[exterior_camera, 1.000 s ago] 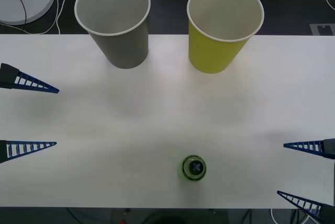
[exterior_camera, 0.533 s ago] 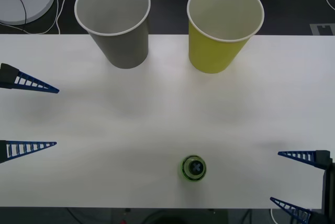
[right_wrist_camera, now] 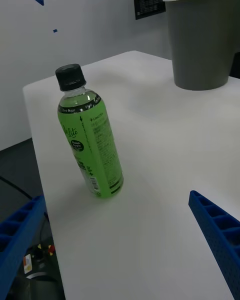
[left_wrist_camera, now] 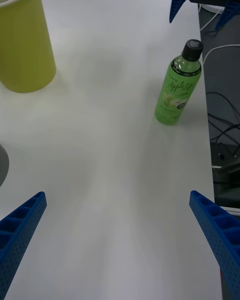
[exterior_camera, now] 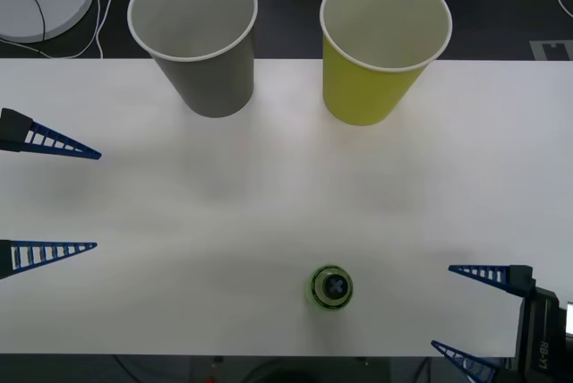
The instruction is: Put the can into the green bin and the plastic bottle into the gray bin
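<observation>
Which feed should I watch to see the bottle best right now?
The right wrist view: the bottle stands upright and close, shown full height with cap and label, ahead of the open right gripper. The left wrist view shows it whole but farther off. The front view looks down on its cap, near the table's front edge.

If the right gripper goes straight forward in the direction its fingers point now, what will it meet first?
Most likely the plastic bottle. The right gripper, open, points across the table's near edge toward the bottle, which stands upright ahead of its fingers in the right wrist view. Nothing else lies between them, though whether the line is exact is uncertain.
</observation>
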{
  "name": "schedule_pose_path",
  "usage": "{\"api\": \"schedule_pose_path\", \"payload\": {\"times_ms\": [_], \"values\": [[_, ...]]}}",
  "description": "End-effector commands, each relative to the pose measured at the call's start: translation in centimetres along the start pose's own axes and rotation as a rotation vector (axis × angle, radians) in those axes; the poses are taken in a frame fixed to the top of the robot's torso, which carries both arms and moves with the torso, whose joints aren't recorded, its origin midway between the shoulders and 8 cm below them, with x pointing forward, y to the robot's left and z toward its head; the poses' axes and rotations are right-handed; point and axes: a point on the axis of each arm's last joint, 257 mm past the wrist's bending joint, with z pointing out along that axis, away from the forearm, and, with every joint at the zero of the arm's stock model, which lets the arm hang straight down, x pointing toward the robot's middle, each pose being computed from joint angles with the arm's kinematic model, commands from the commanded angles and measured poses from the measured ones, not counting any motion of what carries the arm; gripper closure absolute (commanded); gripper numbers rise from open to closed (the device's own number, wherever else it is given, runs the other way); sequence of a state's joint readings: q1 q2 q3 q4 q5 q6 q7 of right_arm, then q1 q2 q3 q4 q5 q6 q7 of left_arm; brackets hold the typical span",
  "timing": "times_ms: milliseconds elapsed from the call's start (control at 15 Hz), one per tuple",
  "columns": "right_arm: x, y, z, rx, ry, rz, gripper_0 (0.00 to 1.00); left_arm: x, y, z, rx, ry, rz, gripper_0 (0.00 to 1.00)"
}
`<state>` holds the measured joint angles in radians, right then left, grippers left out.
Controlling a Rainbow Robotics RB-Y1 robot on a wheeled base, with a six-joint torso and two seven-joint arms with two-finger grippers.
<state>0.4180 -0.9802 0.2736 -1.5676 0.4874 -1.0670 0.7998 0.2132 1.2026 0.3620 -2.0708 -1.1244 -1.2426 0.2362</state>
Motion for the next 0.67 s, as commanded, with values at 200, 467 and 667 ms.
{"api": "schedule_pose_path", "payload": {"times_ms": [200,467,667], "values": [[0.1,1.5,1.4,-0.038,-0.017,-0.024,0.0,0.0,0.0,0.0,0.0,0.0,0.0,0.0],[0.4,0.9,2.7,-0.007,-0.017,-0.062,0.0,0.0,0.0,0.0,0.0,0.0,0.0,0.0],[0.7,1.0,4.3,0.004,-0.022,-0.069,0.0,0.0,0.0,0.0,0.0,0.0,0.0,0.0]]}}
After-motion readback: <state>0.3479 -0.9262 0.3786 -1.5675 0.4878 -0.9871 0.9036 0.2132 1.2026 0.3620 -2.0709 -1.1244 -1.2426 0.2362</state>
